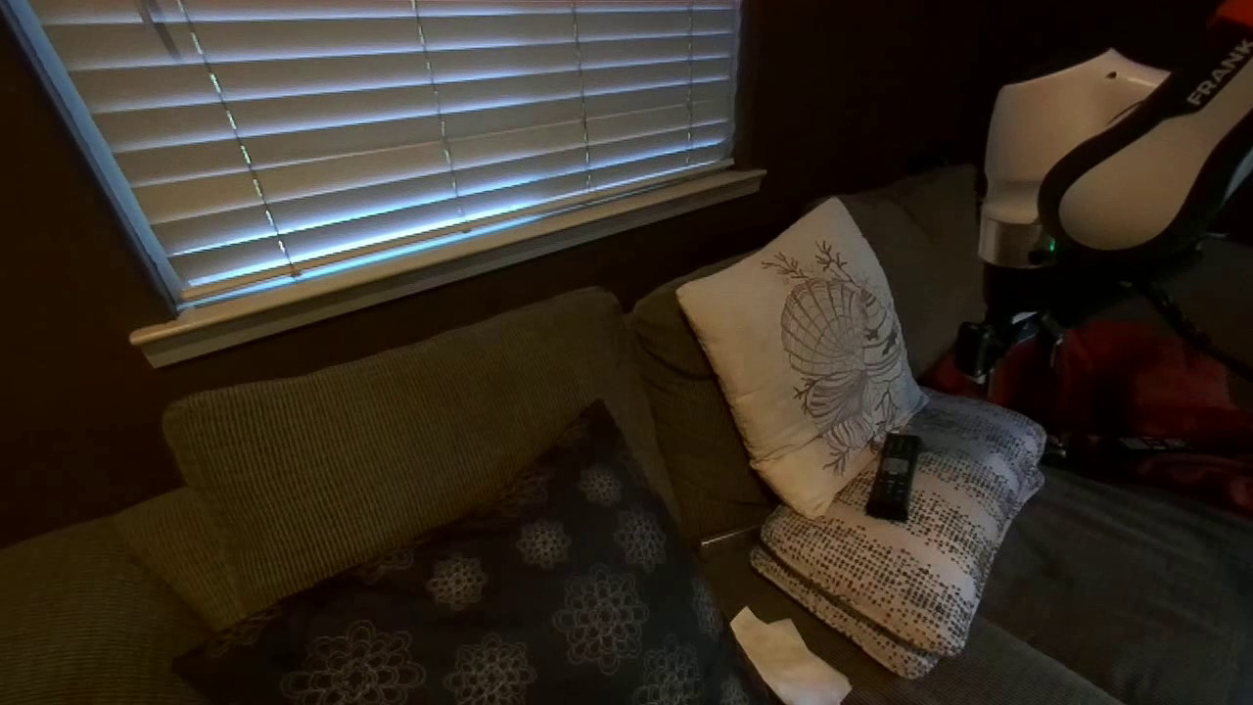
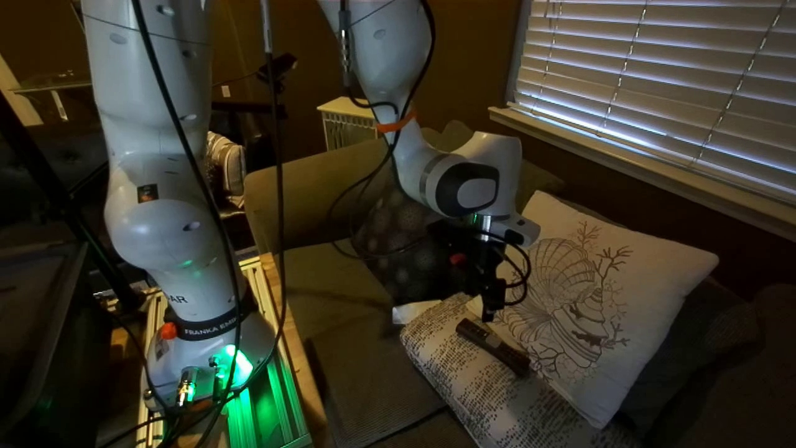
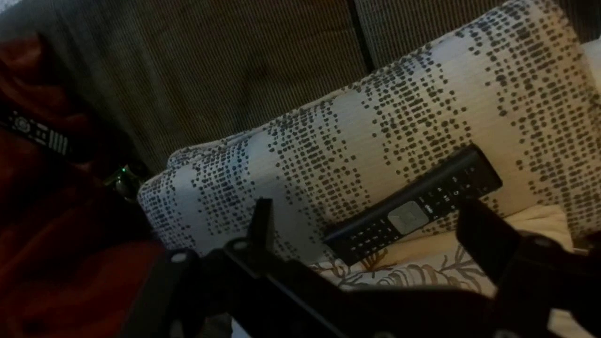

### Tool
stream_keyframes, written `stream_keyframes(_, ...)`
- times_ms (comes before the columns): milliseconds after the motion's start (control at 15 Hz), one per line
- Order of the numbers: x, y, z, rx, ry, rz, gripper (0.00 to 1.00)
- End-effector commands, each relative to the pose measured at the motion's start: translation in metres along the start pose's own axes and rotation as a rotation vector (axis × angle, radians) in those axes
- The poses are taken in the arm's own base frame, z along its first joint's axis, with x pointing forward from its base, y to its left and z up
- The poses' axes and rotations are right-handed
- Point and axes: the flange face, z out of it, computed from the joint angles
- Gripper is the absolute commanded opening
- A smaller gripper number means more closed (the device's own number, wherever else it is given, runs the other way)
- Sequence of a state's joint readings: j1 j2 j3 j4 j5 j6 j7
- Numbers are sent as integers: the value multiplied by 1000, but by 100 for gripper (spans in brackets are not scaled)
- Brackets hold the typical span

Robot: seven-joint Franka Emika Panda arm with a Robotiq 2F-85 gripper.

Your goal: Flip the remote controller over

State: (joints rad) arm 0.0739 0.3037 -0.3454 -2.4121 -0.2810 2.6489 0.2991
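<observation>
One remote on dotted cushion, shell pillow beside, red cloth near

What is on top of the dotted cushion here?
A black remote control lies on the dotted cushion, button side up. The seashell-print pillow leans with its lower edge apparently resting there too. The remote control's underside and the fabric beneath both are covered.
</observation>
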Motion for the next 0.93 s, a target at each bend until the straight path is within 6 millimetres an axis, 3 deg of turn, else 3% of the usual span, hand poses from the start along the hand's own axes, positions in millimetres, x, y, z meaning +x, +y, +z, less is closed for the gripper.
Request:
stream_keyframes(0,-2,-1,-11,-42,31,-194,100)
stream_keyframes(400,0,-8,-23,-96,212,-424,100)
stream_keyframes(600,-1,-9,-28,-27,316,-408,100)
stream_keyframes(867,-20,-14,-20,103,372,-356,100)
